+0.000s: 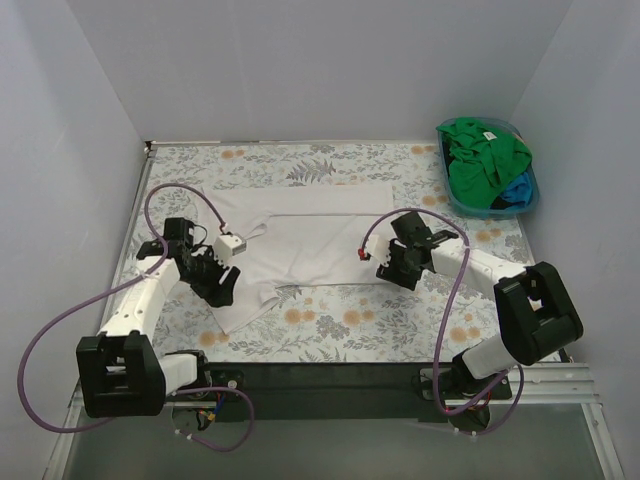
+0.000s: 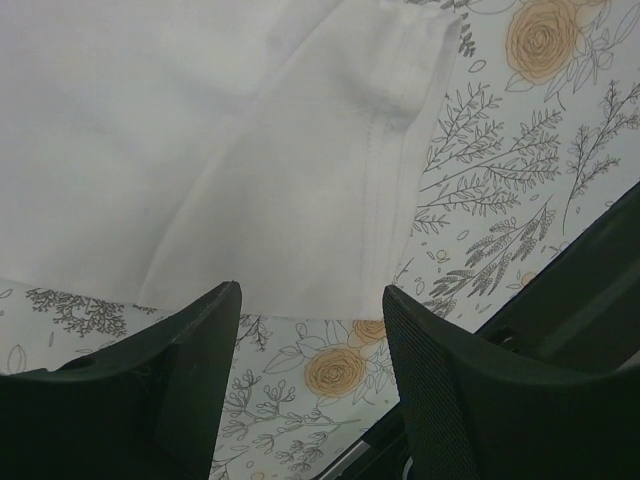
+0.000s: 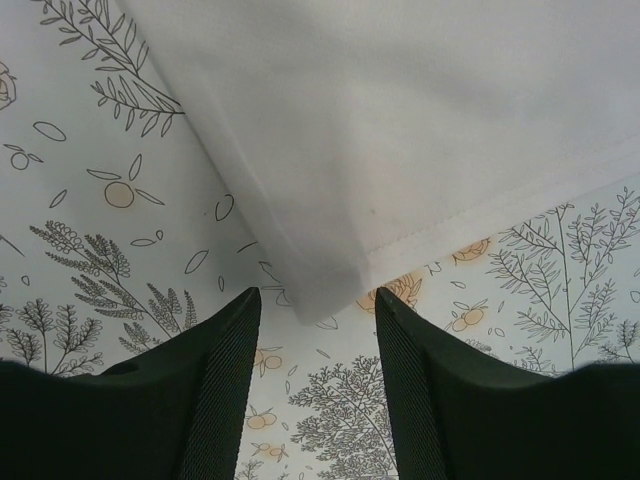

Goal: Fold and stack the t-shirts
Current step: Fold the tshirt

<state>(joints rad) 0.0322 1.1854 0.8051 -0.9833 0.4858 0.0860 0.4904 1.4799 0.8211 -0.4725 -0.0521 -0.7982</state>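
A white t-shirt lies spread, partly folded, in the middle of the floral table cloth. My left gripper is open just above its near-left sleeve; in the left wrist view the sleeve hem lies just beyond my fingertips. My right gripper is open at the shirt's near-right corner, which lies between and just ahead of the fingertips. Green t-shirts and a blue one lie crumpled in a bin.
A clear blue bin stands at the far right corner. White walls close in the table on three sides. The black near edge of the table shows in the left wrist view.
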